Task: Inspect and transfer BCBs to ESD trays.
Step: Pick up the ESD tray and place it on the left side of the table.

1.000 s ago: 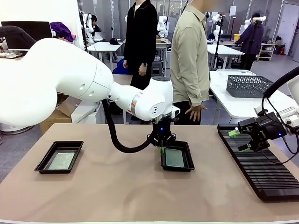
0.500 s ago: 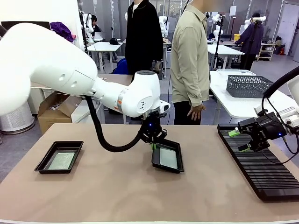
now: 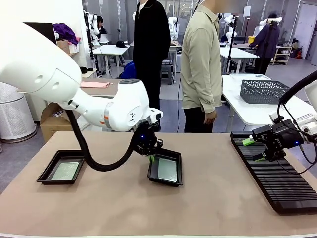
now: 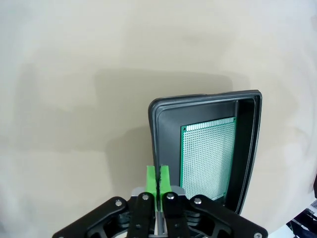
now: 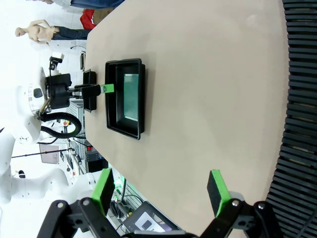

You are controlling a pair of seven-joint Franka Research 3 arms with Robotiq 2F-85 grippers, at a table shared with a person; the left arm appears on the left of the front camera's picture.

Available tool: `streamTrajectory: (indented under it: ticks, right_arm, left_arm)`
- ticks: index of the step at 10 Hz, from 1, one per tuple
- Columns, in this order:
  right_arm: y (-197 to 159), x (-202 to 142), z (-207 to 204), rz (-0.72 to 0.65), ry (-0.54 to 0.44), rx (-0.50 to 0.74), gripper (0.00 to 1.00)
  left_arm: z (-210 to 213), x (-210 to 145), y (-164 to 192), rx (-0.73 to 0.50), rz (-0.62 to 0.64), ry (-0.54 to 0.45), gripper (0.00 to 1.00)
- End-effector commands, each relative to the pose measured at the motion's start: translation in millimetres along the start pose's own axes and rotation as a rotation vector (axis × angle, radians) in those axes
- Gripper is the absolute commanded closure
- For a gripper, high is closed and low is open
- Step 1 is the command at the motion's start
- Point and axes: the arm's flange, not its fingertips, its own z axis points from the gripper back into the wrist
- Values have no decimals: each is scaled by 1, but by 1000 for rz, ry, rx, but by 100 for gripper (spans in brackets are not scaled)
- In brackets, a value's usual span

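At table centre, left gripper [image 3: 150, 157] pinched shut on tray [image 3: 166, 170] rim, green board [image 3: 168, 169] inside; dragged leftward since before. Second tray [image 3: 63, 167] far left, bare tabletop between. Right gripper [image 3: 253, 149] spread wide, empty, above rack [image 3: 277, 181].

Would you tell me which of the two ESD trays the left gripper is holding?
The middle tray, pinched by its rim in the left gripper; the far-left tray lies untouched.

Two black trays [image 3: 165, 171] [image 3: 63, 167], each holding a green board [image 3: 168, 169] [image 3: 65, 170].

Black trays [image 3: 165, 173], green board [image 4: 207, 156] (pale dotted grid), tan table [image 3: 198, 208].
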Motion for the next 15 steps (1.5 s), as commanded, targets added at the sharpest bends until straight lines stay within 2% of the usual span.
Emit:
streamTrajectory:
  ticks: [1, 7, 15]
  right_arm:
    - [2, 0, 0, -19, -13, -12, 0]
    - [2, 0, 0, -19, -13, -12, 0]
    - [2, 0, 0, -19, -13, -12, 0]
  left_arm:
    - [6, -19, 30, -63, -2, -13, 97]
    - [34, -38, 107, -80, 17, -23, 97]
    - [59, -28, 194, -85, 27, 20, 97]
